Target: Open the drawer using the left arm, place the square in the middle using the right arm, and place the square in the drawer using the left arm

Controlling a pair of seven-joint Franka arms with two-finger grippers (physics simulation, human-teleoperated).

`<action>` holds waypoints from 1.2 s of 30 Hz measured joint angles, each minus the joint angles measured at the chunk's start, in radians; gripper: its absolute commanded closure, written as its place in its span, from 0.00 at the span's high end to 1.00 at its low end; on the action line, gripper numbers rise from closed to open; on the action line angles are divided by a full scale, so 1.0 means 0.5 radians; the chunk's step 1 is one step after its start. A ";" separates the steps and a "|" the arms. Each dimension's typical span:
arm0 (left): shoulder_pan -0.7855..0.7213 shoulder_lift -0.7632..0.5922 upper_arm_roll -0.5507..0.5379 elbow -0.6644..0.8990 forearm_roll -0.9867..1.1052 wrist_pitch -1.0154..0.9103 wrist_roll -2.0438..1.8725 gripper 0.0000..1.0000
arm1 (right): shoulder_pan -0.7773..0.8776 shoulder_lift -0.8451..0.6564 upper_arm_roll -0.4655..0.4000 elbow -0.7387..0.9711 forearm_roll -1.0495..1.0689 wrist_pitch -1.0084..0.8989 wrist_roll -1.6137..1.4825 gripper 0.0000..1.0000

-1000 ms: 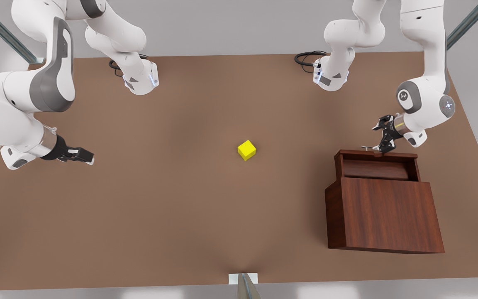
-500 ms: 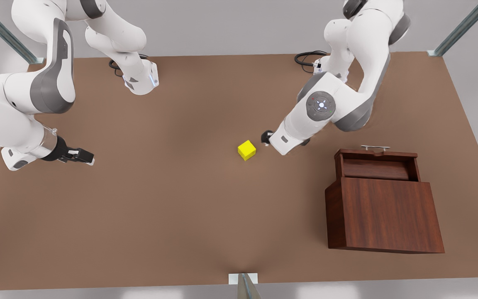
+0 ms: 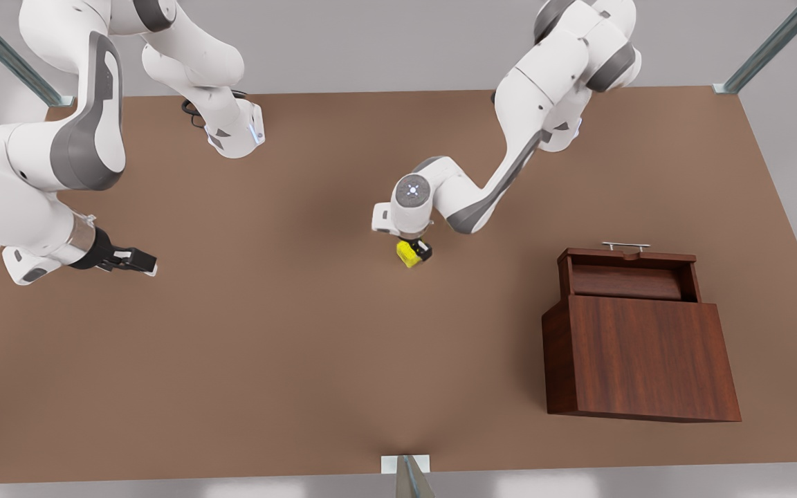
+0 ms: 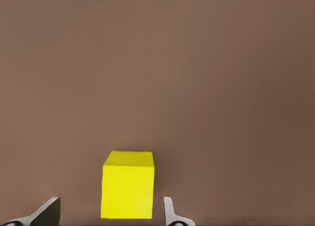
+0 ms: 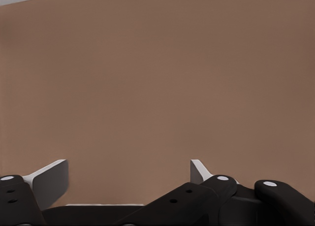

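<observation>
The yellow square (image 3: 407,257) rests on the middle of the brown tabletop (image 3: 315,332). My left gripper (image 3: 414,252) hangs straight over it. In the left wrist view the square (image 4: 128,185) stands between the gripper's (image 4: 109,213) open fingertips (image 4: 169,211), with a gap on each side, and it is not gripped. The dark wood drawer (image 3: 625,278) is pulled out of its cabinet (image 3: 640,356) at the front view's right, its silver handle (image 3: 625,245) free. My right gripper (image 3: 141,263) waits open at the front view's left, and in the right wrist view the right gripper (image 5: 129,179) holds nothing.
Both arm bases (image 3: 236,135) sit along the far table edge, with black cables beside them. The left arm's elbow (image 3: 454,200) reaches across the table between its base and the square. A small metal bracket (image 3: 407,470) sits at the near edge.
My left arm has let go of the drawer handle and swung toward the front view's left, ending over the square. The drawer stays open. The right arm has not moved.
</observation>
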 measured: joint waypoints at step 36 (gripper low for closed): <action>-0.081 0.212 0.117 -0.204 0.092 0.456 0.106 1.00 | -0.001 -0.009 -0.003 0.003 0.018 -0.016 0.000 1.00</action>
